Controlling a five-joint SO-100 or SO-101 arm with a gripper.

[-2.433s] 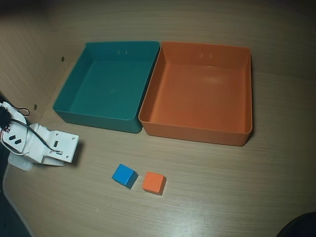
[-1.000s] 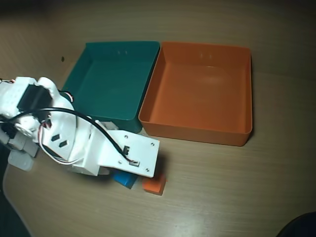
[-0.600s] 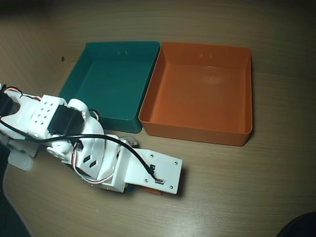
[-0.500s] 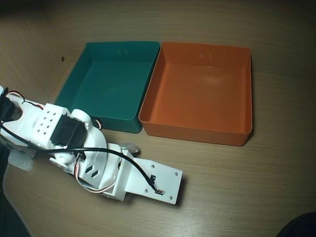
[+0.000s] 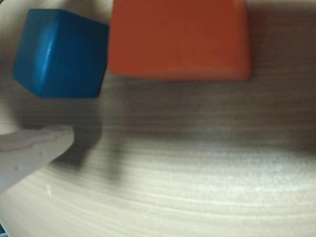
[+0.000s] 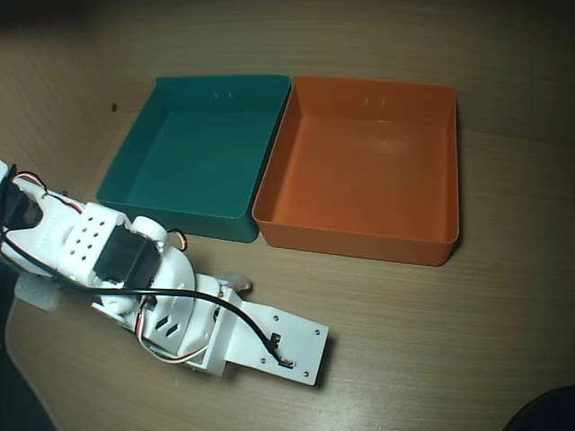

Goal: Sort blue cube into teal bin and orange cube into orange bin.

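The wrist view is very close to the table. The blue cube (image 5: 59,52) sits at the top left, and the orange cube (image 5: 177,39) is right beside it at the top centre. One white fingertip (image 5: 34,148) juts in from the left edge, just below the blue cube and apart from it; the other finger is out of view. In the overhead view my gripper (image 6: 256,328) hangs over both cubes and hides them, open, with one jaw sticking out sideways. The teal bin (image 6: 180,218) and the orange bin (image 6: 359,244) stand side by side behind it, both with nothing inside.
The white arm (image 6: 90,251) reaches in from the left edge with black cables looped over it. A dark object (image 6: 544,413) shows at the bottom right corner. Bare wooden table lies to the right of the gripper and in front of the orange bin.
The arm has swung out from the left edge over the two cubes, which it now covers in the overhead view. In the last half second the gripper slid slightly toward the front.
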